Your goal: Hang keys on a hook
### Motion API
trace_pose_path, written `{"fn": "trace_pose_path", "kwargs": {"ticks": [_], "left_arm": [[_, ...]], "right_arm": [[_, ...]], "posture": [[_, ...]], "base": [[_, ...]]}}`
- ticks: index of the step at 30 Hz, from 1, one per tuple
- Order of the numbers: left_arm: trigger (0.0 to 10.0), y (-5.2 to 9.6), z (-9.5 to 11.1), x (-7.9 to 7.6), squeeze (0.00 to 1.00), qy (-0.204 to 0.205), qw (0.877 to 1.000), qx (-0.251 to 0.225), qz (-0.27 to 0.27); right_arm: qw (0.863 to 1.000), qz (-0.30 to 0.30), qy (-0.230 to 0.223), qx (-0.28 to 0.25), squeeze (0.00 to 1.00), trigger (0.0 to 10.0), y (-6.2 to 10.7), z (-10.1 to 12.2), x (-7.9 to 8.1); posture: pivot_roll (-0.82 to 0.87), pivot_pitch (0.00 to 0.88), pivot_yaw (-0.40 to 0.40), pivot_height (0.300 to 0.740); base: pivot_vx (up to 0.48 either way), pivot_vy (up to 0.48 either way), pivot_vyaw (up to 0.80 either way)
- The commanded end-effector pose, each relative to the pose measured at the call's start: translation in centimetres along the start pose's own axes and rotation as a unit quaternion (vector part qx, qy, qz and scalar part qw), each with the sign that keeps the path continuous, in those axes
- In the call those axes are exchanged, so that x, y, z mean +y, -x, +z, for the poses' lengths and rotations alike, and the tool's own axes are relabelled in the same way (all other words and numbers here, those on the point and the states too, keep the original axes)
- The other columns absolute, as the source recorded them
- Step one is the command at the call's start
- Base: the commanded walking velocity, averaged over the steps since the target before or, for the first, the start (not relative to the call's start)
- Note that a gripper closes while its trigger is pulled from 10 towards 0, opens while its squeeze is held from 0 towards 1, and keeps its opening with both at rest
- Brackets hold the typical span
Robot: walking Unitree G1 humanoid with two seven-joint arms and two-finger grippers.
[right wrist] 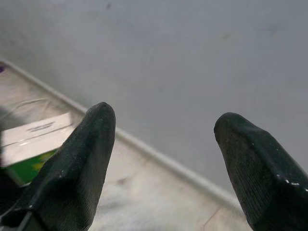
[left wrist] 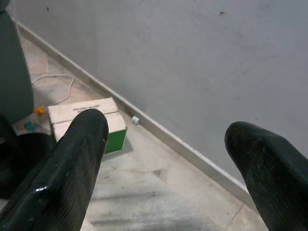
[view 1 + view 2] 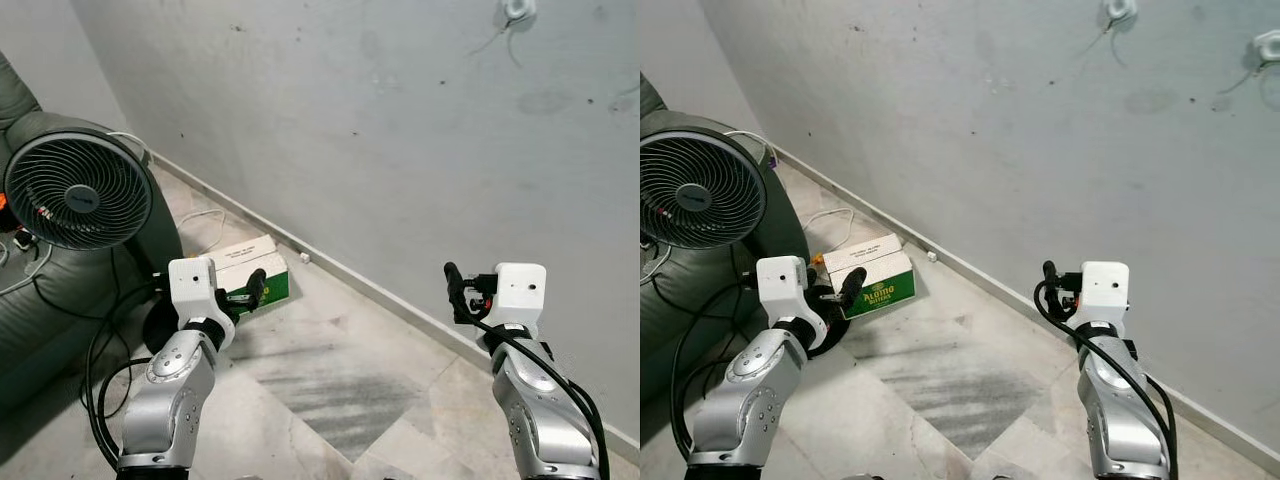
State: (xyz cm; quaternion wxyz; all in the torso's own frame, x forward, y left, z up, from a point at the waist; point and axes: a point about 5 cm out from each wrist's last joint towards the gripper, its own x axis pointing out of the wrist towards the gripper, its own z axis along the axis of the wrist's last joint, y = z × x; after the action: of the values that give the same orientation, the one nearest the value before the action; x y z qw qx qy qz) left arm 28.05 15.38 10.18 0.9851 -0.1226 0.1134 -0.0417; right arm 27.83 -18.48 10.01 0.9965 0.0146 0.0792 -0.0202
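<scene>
Two white hooks are stuck high on the grey wall, one hook (image 3: 1121,10) with a thin wire hanging from it, the other hook (image 3: 1269,45) further right. My left gripper (image 3: 256,285) is raised at lower left and open, with nothing between its fingers (image 2: 84,144). My right gripper (image 3: 456,287) is raised at lower right, also open and empty, its fingers (image 1: 82,154) pointing at the wall base. Both grippers are far below the hooks.
A green and white carton (image 3: 876,276) lies on the tiled floor by the skirting. A black fan (image 3: 78,190) stands at left beside a grey-green sofa (image 3: 20,320), with cables (image 3: 100,340) trailing on the floor. A white cord (image 3: 205,215) lies curled on the floor between the sofa and the carton.
</scene>
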Motion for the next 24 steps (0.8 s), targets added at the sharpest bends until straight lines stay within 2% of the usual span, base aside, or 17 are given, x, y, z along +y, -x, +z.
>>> {"fn": "trace_pose_path", "kwargs": {"ticks": [1, 3, 5, 6, 9, 10, 11, 12, 15, 20, 24], "left_arm": [[10.0, -0.2, 0.5, 0.5, 0.00, -0.001, 1.000, -0.002, 0.011], [10.0, -0.2, 0.7, 0.4, 0.00, 0.000, 1.000, -0.003, 0.010], [10.0, -0.2, 0.8, 0.4, 0.00, 0.003, 1.000, -0.004, 0.010], [10.0, -0.3, 0.9, 0.3, 0.00, 0.006, 1.000, -0.004, 0.011], [10.0, -0.3, 0.9, 0.4, 0.00, 0.007, 1.000, -0.004, 0.011], [10.0, -0.4, 0.9, 0.4, 0.00, 0.009, 1.000, -0.004, 0.012], [10.0, -0.4, 1.0, 0.4, 0.00, 0.010, 1.000, -0.003, 0.013], [10.0, -0.4, 1.0, 0.4, 0.00, 0.011, 1.000, -0.003, 0.013], [10.0, -0.3, 1.0, 0.4, 0.00, 0.013, 1.000, -0.002, 0.013], [10.0, -0.3, 1.0, 0.3, 0.00, 0.015, 1.000, 0.000, 0.013], [10.0, -0.4, 1.2, 0.3, 0.00, 0.018, 1.000, 0.001, 0.013]], "right_arm": [[1.000, -0.005, -0.019, 0.004, 0.00, 10.0, -0.2, 0.4, -0.1], [0.999, -0.003, -0.033, 0.003, 0.00, 10.0, -0.4, 0.8, 0.0], [1.000, -0.003, -0.021, -0.001, 0.00, 10.0, -0.5, 1.1, -0.1], [1.000, -0.013, 0.005, 0.003, 0.00, 10.0, -0.7, 1.3, -0.1], [0.999, -0.012, 0.031, 0.000, 0.00, 10.0, -0.9, 1.5, 0.0], [1.000, 0.003, 0.024, -0.009, 0.00, 10.0, -0.9, 1.6, 0.3], [0.999, 0.026, -0.009, -0.018, 0.00, 10.0, -0.8, 1.9, 0.7], [0.999, 0.033, -0.023, -0.020, 0.00, 10.0, -0.8, 2.0, 0.8], [0.999, 0.025, -0.015, -0.024, 0.00, 10.0, -0.8, 2.2, 0.7], [0.998, 0.037, -0.028, -0.031, 0.00, 10.0, -0.7, 2.6, 0.9], [0.999, 0.037, -0.020, -0.009, 0.00, 10.0, -0.5, 2.4, 0.9]], "posture": [[0.03, 0.128, 0.055, 0.740], [0.03, 0.128, 0.055, 0.740], [0.03, 0.128, 0.055, 0.740], [0.03, 0.128, 0.058, 0.740], [0.03, 0.128, 0.058, 0.740], [0.03, 0.128, 0.058, 0.740], [0.03, 0.128, 0.058, 0.740], [0.03, 0.129, 0.057, 0.740], [0.03, 0.129, 0.057, 0.740], [0.03, 0.130, 0.058, 0.740], [0.03, 0.130, 0.058, 0.740]], "base": [[0.000, 0.000, 0.00], [0.000, 0.000, 0.00], [0.000, 0.247, 0.00], [0.000, 0.270, 0.00], [0.000, 0.270, 0.00], [0.000, 0.266, 0.00], [0.000, 0.270, 0.00], [0.000, 0.270, 0.00], [0.000, 0.302, 0.00], [0.000, 0.313, 0.00], [0.000, 0.311, 0.00]]}}
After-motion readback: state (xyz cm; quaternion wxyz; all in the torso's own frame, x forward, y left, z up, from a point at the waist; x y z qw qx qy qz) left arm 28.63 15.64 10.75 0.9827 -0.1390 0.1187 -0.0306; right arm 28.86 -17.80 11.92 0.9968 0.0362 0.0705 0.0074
